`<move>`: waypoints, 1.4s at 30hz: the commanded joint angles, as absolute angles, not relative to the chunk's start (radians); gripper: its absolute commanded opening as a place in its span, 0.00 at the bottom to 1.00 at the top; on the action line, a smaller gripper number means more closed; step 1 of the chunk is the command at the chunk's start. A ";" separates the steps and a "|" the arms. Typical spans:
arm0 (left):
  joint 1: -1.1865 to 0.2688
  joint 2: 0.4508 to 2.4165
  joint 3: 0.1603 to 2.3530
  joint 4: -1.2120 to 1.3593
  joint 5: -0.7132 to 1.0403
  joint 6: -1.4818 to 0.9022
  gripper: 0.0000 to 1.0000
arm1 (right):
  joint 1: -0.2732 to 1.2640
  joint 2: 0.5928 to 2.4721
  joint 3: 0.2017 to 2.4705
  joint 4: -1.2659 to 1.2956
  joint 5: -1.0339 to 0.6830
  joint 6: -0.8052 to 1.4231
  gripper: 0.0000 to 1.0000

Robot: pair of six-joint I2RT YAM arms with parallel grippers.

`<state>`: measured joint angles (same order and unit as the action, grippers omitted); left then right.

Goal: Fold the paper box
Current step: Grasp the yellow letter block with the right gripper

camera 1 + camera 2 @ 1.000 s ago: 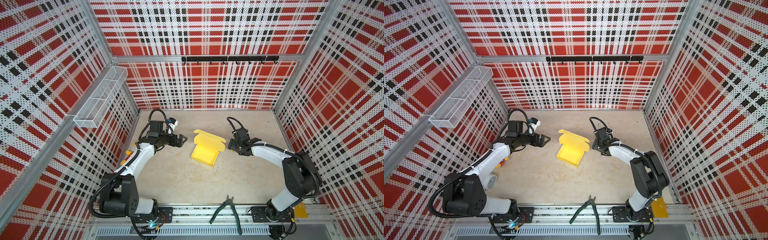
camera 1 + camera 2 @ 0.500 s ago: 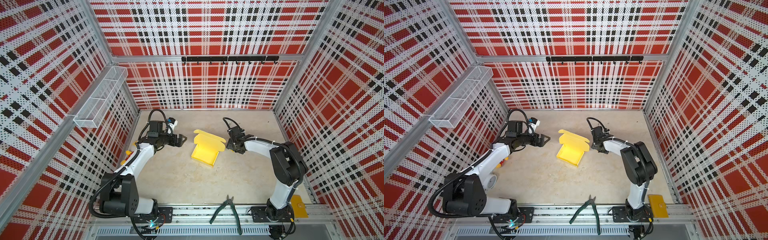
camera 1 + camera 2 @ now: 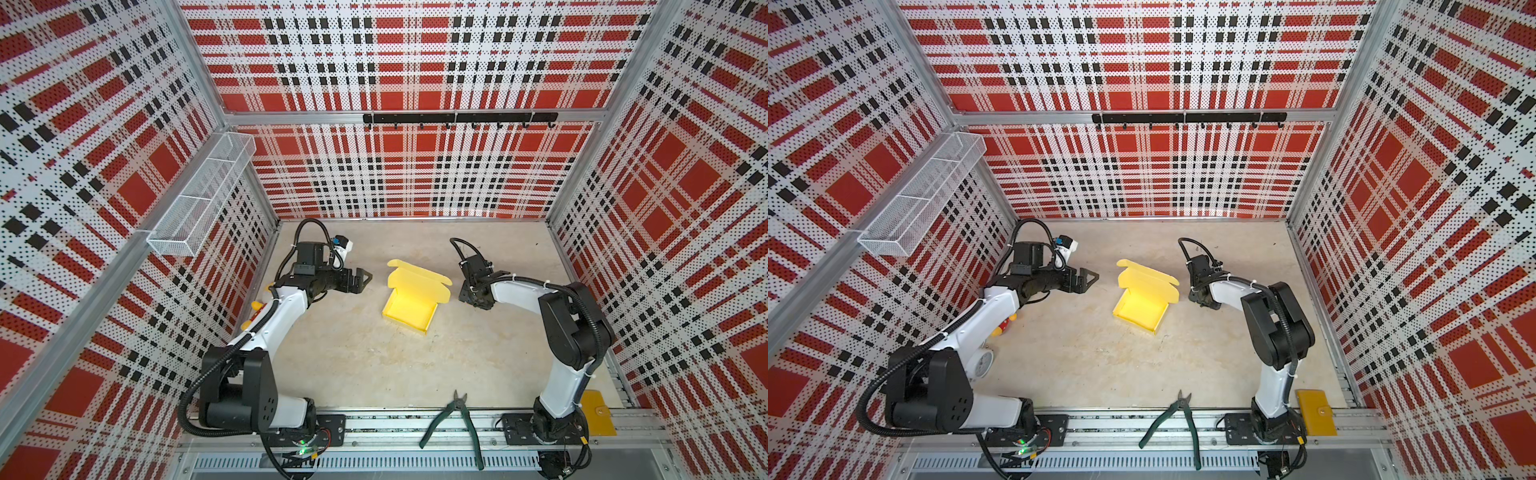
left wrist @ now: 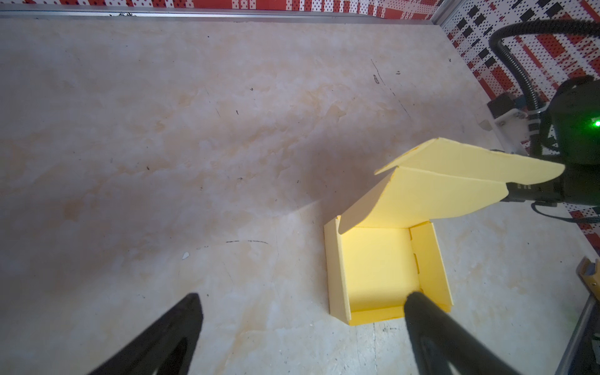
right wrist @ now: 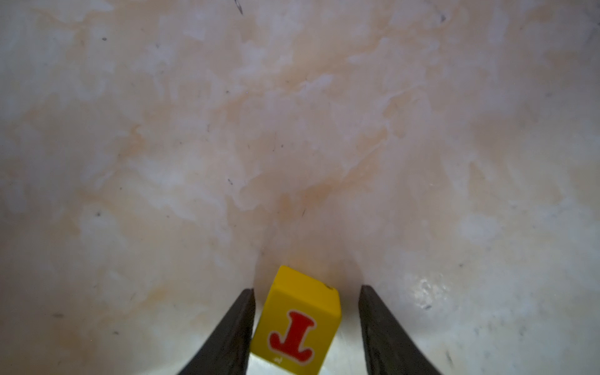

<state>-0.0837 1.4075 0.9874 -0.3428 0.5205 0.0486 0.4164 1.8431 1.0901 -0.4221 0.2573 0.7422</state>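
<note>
Paper box [image 3: 411, 297] recorded on the table [image 3: 374, 365]: tray walls raised, lid flap stood up, interior open. Left gripper [image 3: 361, 279] noted near the box's left side, apart from it, jaws spread wide, nothing held. Right gripper [image 5: 306, 289] noted near the box's right side, pointed down at the table. Its jaws are set partway apart astride a small yellow cube [image 5: 297, 321] with a red mark, with a clear gap at one finger. Contact at the other finger cannot be told.

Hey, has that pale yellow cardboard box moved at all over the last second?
No. The pale yellow cardboard box keeps the same place and the same angle relative to the green-handled pliers, which lie unmoved.
</note>
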 commanded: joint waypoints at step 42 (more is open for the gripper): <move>-0.048 1.410 0.966 -0.297 0.516 0.023 0.99 | 0.437 1.899 1.208 -0.502 0.218 0.677 0.34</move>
